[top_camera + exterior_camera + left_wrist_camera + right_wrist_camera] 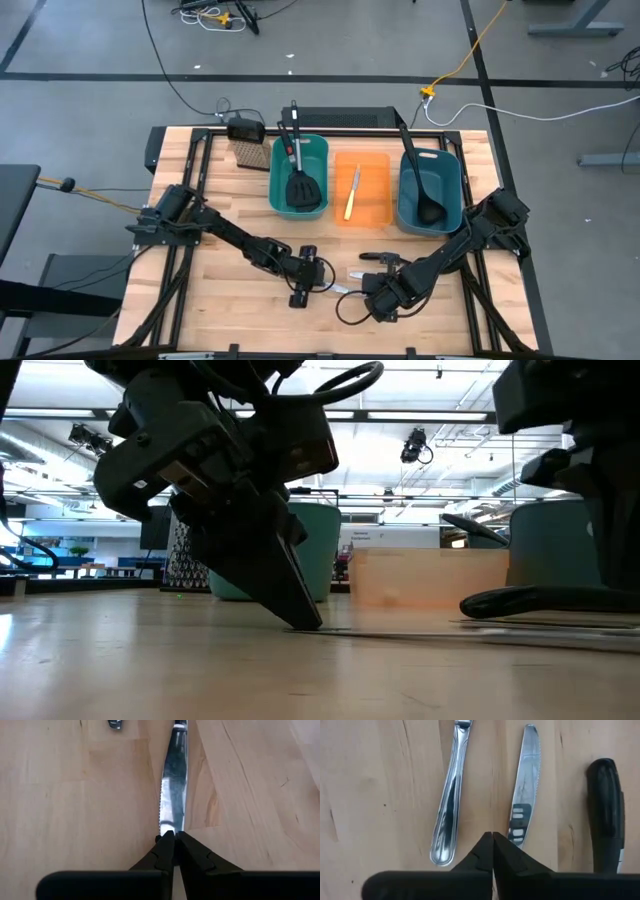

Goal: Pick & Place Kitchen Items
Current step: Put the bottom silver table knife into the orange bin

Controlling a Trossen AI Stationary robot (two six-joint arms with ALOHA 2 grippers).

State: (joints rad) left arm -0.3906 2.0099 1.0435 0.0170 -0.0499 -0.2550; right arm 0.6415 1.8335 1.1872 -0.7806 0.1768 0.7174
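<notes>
Centrally, yellow-handled knife (351,194) inside orange bin (379,166).

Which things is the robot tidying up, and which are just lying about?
Job things: spatula, ladle, yellow knife, silver knife.
Just there: box grater, teal bins, orange bin.

Left arm: extended from the left edge of the wooden table (215,290) toward its front centre, forearm lowered. Left gripper (322,278): tipped steeply down to the table surface, fingers (167,851) drawn almost together on a thin table knife (172,795).

Right arm: bent inward from the table's right edge. Right gripper (372,290): held low at the table's front centre, fingertips (487,851) pressed together, nothing gripped.
</notes>
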